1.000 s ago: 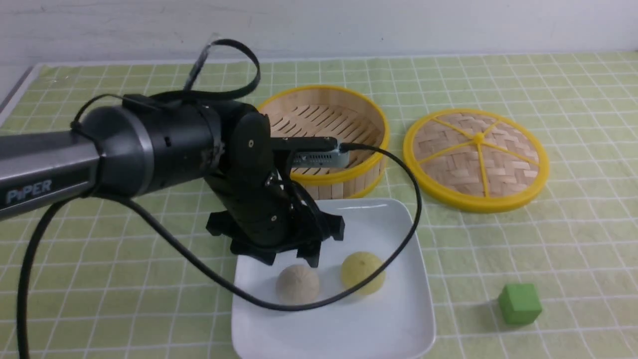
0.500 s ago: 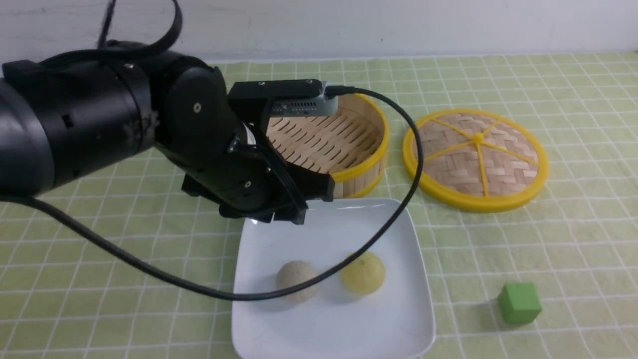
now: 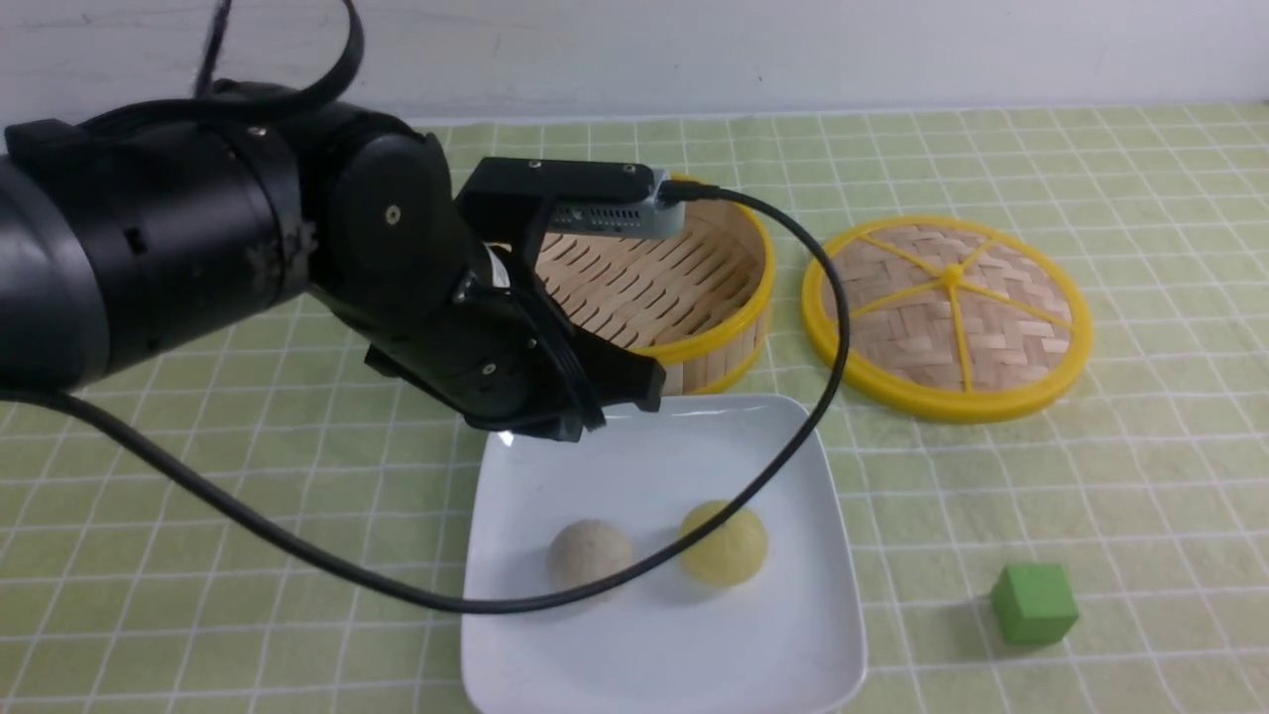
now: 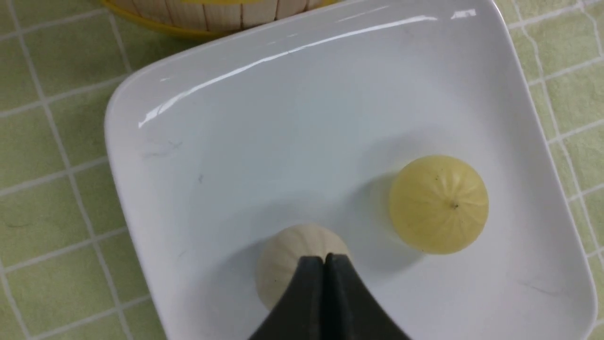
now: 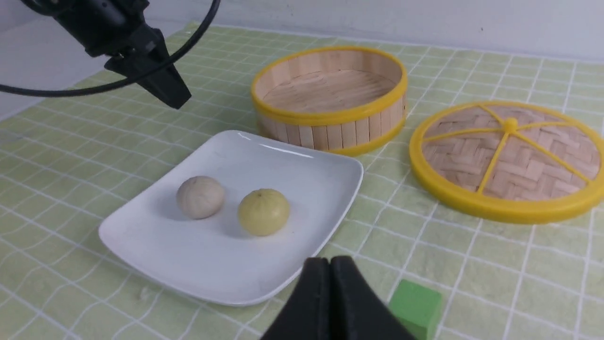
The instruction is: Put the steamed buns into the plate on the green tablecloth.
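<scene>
My L gripper, clenched empty, hangs over plate's far edge; grey bun dead ahead, yellow bun beside it.

Your front view stands behind the near edge, looking forward and down over the green tablecloth to its far edge. Your left wrist view hangs close above the plate, facing almost straight down. Your right wrist view sits low by the cloth's near edge, right of the plate, facing the far edge. All three share the plate, the off-white bun and the yellow bun.
</scene>
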{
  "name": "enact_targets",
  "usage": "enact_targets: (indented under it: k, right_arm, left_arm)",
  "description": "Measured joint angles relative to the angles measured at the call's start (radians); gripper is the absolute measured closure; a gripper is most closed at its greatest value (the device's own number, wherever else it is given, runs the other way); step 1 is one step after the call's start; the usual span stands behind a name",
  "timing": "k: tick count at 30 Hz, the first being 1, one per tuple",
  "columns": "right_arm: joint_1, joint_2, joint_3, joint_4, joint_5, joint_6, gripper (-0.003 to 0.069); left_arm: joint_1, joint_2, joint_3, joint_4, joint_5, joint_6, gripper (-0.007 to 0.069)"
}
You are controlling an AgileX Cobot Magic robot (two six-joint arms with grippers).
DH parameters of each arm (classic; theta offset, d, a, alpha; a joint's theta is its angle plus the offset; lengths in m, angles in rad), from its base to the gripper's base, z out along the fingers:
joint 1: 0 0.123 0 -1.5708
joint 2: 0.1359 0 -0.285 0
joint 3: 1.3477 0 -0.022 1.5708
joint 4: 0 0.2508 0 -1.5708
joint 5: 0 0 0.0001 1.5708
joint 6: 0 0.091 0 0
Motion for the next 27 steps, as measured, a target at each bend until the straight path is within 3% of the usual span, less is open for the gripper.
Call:
enact_targets:
  k: [27]
  right_arm:
    - [0.0,0.0,0.0,-0.029,-0.04,-0.022,0.0654]
  left_arm:
    - [0.0,0.028,0.003,0.003,0.0,0.001,0.0607]
